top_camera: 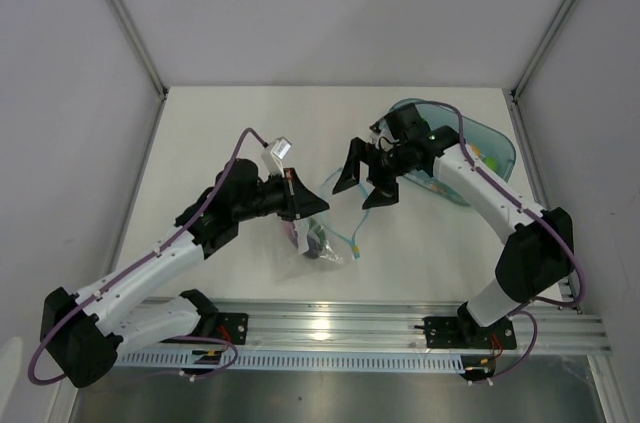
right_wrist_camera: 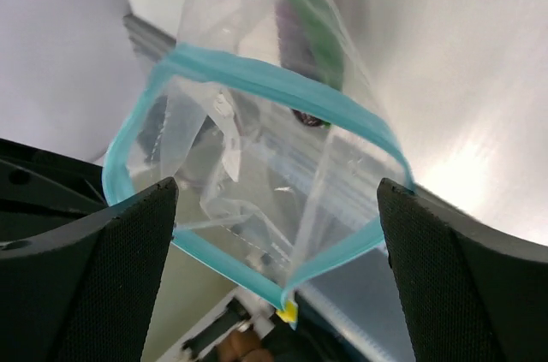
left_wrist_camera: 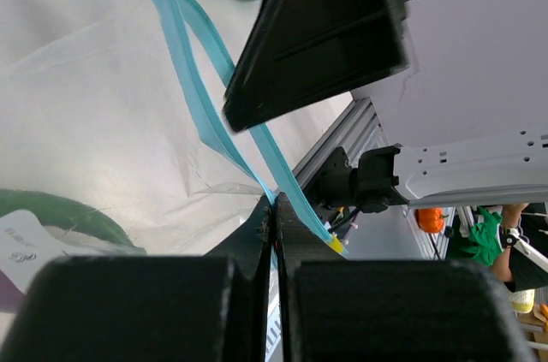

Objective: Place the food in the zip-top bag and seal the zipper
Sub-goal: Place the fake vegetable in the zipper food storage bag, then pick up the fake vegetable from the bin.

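The clear zip-top bag (top_camera: 328,248) hangs from my left gripper (top_camera: 303,205) over the middle of the table. That gripper (left_wrist_camera: 276,208) is shut on the light-blue zipper (left_wrist_camera: 199,97) partway along the strip. In the right wrist view the zipper (right_wrist_camera: 257,80) forms an open loop, so the bag's mouth gapes. A green and a purple piece of food (right_wrist_camera: 301,32) lie inside the bag (right_wrist_camera: 257,174). My right gripper (top_camera: 365,181) is open just right of the mouth; its fingers (right_wrist_camera: 128,268) stand on either side of the loop without touching it.
A translucent teal tub (top_camera: 480,178) sits at the back right under my right arm, with a yellow-green piece (top_camera: 488,155) inside. The aluminium rail (top_camera: 330,328) runs along the near edge. White walls close in the table on three sides.
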`<action>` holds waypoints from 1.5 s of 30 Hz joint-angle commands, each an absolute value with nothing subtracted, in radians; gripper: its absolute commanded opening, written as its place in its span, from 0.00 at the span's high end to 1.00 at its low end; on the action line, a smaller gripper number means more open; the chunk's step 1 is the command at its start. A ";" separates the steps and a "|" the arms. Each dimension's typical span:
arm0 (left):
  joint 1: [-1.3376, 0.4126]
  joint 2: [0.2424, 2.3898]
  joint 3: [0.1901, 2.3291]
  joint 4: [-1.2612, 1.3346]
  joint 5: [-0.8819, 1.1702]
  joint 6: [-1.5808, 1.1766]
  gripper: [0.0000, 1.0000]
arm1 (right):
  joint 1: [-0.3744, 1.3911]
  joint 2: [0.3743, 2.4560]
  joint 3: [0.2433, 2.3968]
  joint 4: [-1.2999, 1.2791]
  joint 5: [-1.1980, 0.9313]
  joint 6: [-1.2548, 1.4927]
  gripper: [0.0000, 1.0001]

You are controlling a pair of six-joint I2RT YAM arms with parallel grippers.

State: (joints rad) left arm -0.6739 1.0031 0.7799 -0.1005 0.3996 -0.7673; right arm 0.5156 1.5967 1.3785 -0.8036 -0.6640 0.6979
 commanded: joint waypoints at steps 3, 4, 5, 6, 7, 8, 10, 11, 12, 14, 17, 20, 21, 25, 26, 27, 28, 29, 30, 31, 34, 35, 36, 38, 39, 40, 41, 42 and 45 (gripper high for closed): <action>-0.678 0.989 0.824 -0.118 0.400 -0.758 0.99 | 0.514 1.468 1.541 -0.957 -0.284 0.490 0.01; -0.678 0.989 0.822 -0.120 0.400 -0.758 1.00 | 0.514 1.459 1.564 -0.995 -0.217 0.465 0.01; -0.678 0.991 0.822 -0.120 0.397 -0.756 0.99 | 0.512 1.448 1.607 -1.012 -0.143 0.442 0.01; -0.678 0.994 0.824 -0.121 0.396 -0.756 0.99 | 0.514 1.425 1.620 -1.025 0.026 0.421 0.01; -0.678 0.994 0.824 -0.123 0.396 -0.755 0.99 | 0.511 1.411 1.624 -1.023 0.119 0.382 0.01; -0.678 0.996 0.825 -0.121 0.397 -0.756 1.00 | 0.506 1.399 1.617 -1.019 0.196 0.365 0.00; -0.678 0.999 0.827 -0.123 0.399 -0.755 1.00 | 0.457 1.375 1.597 -0.985 0.328 0.333 0.01; -0.678 0.999 0.827 -0.123 0.399 -0.753 0.99 | 0.427 1.373 1.567 -0.974 0.330 0.333 0.01; -0.678 1.000 0.827 -0.124 0.400 -0.753 0.99 | 0.388 1.373 1.551 -0.944 0.289 0.334 0.01; -0.678 0.997 0.824 -0.127 0.402 -0.755 0.99 | 0.252 1.394 1.528 -0.924 0.214 0.344 0.01; -0.678 0.994 0.822 -0.127 0.402 -0.753 0.99 | 0.097 1.451 1.483 -0.885 0.124 0.370 0.01; -0.678 0.991 0.821 -0.126 0.402 -0.752 0.99 | 0.011 1.494 1.445 -0.829 0.178 0.365 0.01; -0.678 0.991 0.819 -0.123 0.403 -0.752 0.99 | -0.018 1.500 1.425 -0.790 0.172 0.362 0.01; -0.678 1.002 0.819 -0.117 0.411 -0.747 0.99 | -0.121 1.542 1.364 -0.668 0.086 0.361 0.01; -0.678 1.005 0.821 -0.112 0.411 -0.747 1.00 | -0.145 1.560 1.370 -0.660 0.069 0.364 0.01; -0.678 1.006 0.822 -0.113 0.413 -0.746 1.00 | -0.150 1.609 1.379 -0.658 0.071 0.371 0.01; -0.678 1.011 0.824 -0.112 0.416 -0.744 0.99 | -0.152 1.638 1.411 -0.658 0.066 0.364 0.00; -0.678 1.015 0.827 -0.110 0.417 -0.741 0.99 | -0.153 1.702 1.431 -0.670 0.084 0.359 0.01; -0.680 1.019 0.828 -0.112 0.419 -0.739 1.00 | -0.153 1.736 1.460 -0.687 0.106 0.365 0.02; -0.678 1.022 0.828 -0.113 0.419 -0.736 0.99 | -0.153 1.768 1.491 -0.704 0.121 0.364 0.04; -0.677 1.029 0.839 -0.129 0.422 -0.726 0.99 | -0.153 1.876 1.587 -0.748 0.195 0.383 0.07; -0.676 1.031 0.847 -0.132 0.423 -0.724 0.99 | -0.153 1.896 1.624 -0.759 0.205 0.385 0.08; -0.676 1.029 0.848 -0.138 0.422 -0.718 0.99 | -0.155 1.931 1.638 -0.776 0.236 0.390 0.09; -0.673 1.028 0.850 -0.146 0.422 -0.713 0.99 | -0.152 1.953 1.655 -0.784 0.268 0.400 0.10; -0.672 1.029 0.851 -0.147 0.419 -0.707 0.99 | -0.152 1.963 1.660 -0.784 0.288 0.400 0.11; -0.670 1.031 0.847 -0.152 0.417 -0.706 0.99 | -0.152 1.968 1.661 -0.784 0.301 0.402 0.12; -0.669 1.034 0.854 -0.156 0.416 -0.703 0.99 | -0.150 1.970 1.661 -0.787 0.311 0.400 0.13; -0.666 1.035 0.854 -0.158 0.419 -0.701 0.99 | -0.150 1.968 1.652 -0.782 0.321 0.400 0.13; -0.663 1.046 0.850 -0.150 0.423 -0.703 0.99 | -0.147 1.962 1.622 -0.766 0.336 0.388 0.16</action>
